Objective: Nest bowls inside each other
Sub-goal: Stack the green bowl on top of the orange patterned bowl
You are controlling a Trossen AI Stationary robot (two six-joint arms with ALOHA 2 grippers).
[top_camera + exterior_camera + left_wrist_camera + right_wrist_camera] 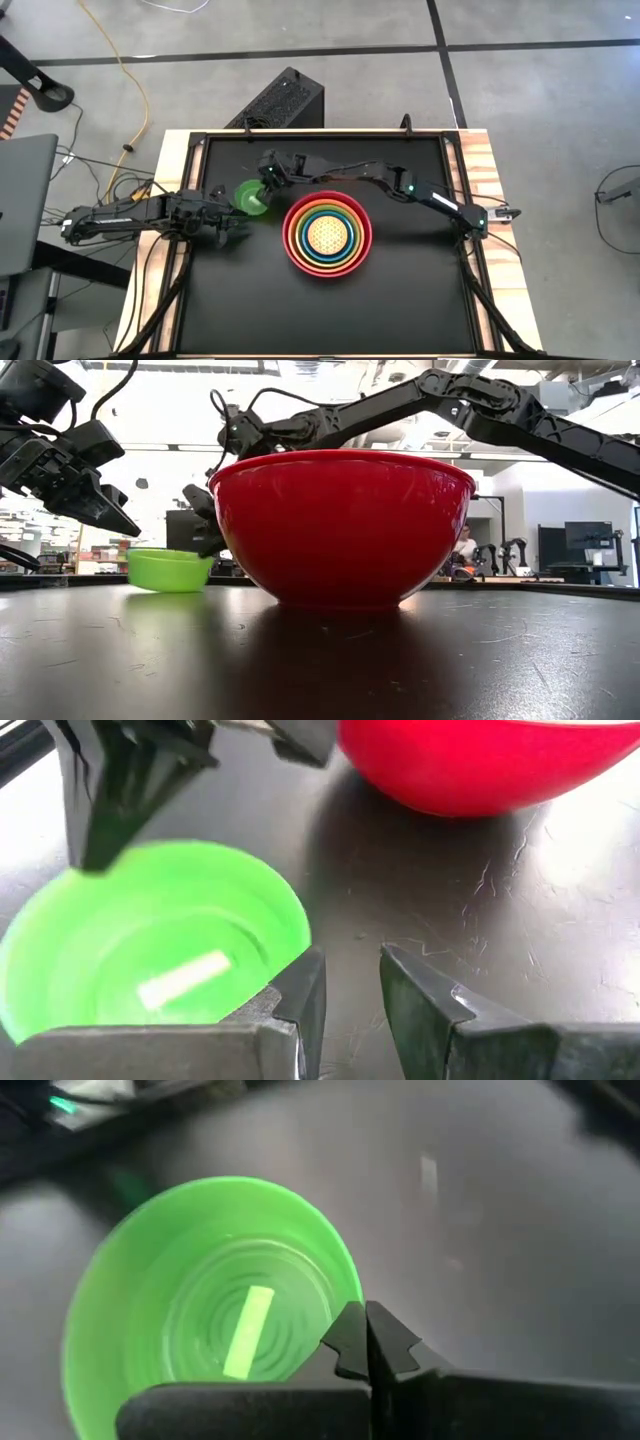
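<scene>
Already the right gripper pinches shut on the small green bowl's rim at centre-left; a thin grip could slip on lifting.

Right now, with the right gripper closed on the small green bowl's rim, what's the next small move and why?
Probably lift: the right gripper is shut on the small green bowl, which sits on the table beside the nested stack, so raising it clears the red bowl's rim.

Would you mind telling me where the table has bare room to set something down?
The table is bare in front of the bowl stack and to its right. It is crowded at the green bowl, where the left gripper and right gripper meet.
</scene>
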